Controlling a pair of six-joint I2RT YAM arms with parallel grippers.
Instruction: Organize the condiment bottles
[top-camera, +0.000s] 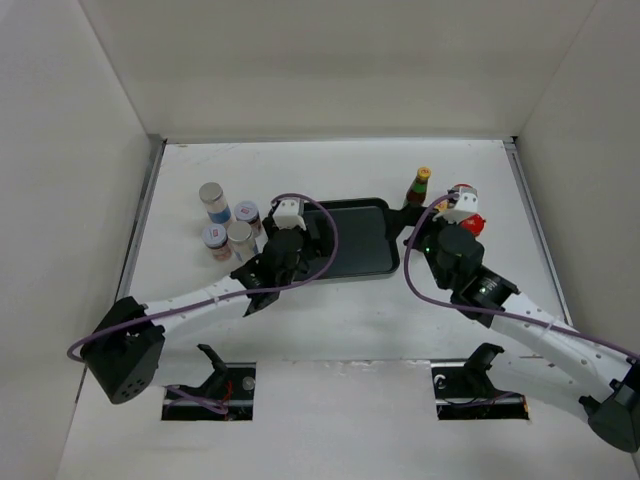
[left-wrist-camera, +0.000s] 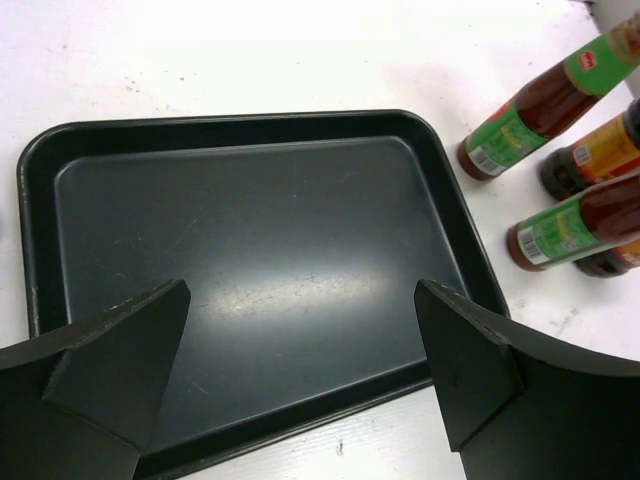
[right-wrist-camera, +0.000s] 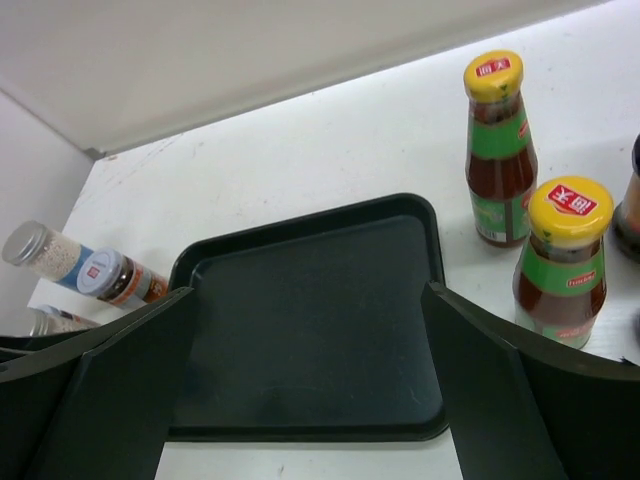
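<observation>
1. White walled-in table (top-camera: 330, 320); black tray (top-camera: 360, 240) mid-table; both claws spread wide, gripping nothing.
2. Yellow-capped sauce bottles (right-wrist-camera: 498, 150) stand right of tray; probably glass: stiff, slick, tall, tippy; grab the body below the neck.
3. They sit just right of right gripper (right-wrist-camera: 310, 290), outside its fingers.
4. Silver-lidded jars (top-camera: 212, 200) cluster left of tray, just beside left gripper (left-wrist-camera: 302, 290), which hangs over tray; likely light, rigid; pinch across body.
</observation>
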